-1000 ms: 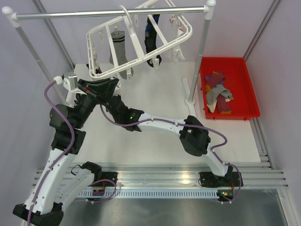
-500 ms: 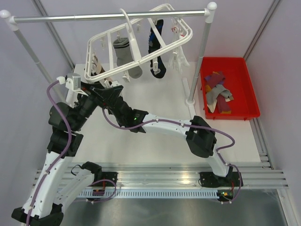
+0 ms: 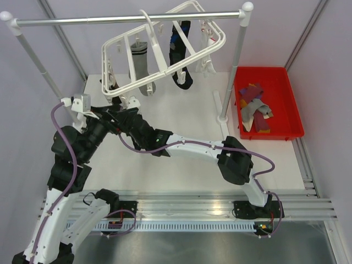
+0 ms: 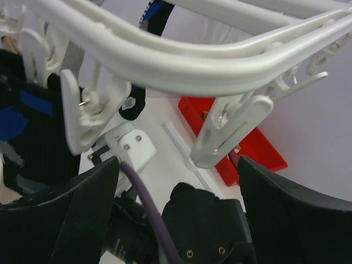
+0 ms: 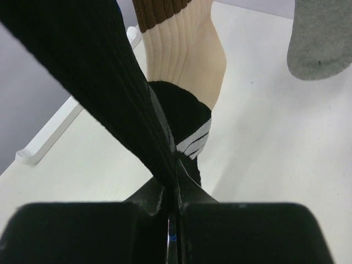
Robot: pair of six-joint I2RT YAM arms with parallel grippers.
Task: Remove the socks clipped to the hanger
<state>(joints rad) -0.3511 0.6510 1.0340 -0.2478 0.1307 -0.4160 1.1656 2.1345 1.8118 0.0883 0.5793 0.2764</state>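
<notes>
The white hanger point(image 3: 159, 55) hangs tilted from the silver rail. A grey sock point(image 3: 140, 63) and a black-and-blue sock point(image 3: 179, 55) dangle from its clips. Under its near left corner my right gripper point(image 5: 176, 187) is shut on a black sock point(image 5: 110, 82) with a white stripe, beside a brown-and-cream sock point(image 5: 181, 49). My left gripper point(image 4: 176, 192) stands wide open just below the hanger's bar point(image 4: 181, 60), holding nothing, with two empty clips point(image 4: 231, 132) above it. Both grippers meet in the top view, left gripper point(image 3: 113, 113) and right gripper point(image 3: 125, 116).
A red tray point(image 3: 286, 82) at the right holds several loose socks. The rail's right post point(image 3: 234, 71) stands between tray and hanger. The right arm's black wrist body point(image 4: 203, 225) lies directly under my left fingers. A black-and-blue sock point(image 4: 22, 132) hangs at the left.
My left gripper has opened wide and drawn back a little to the left. The hanger has swung and tilted. The right gripper stays shut on the black sock.
</notes>
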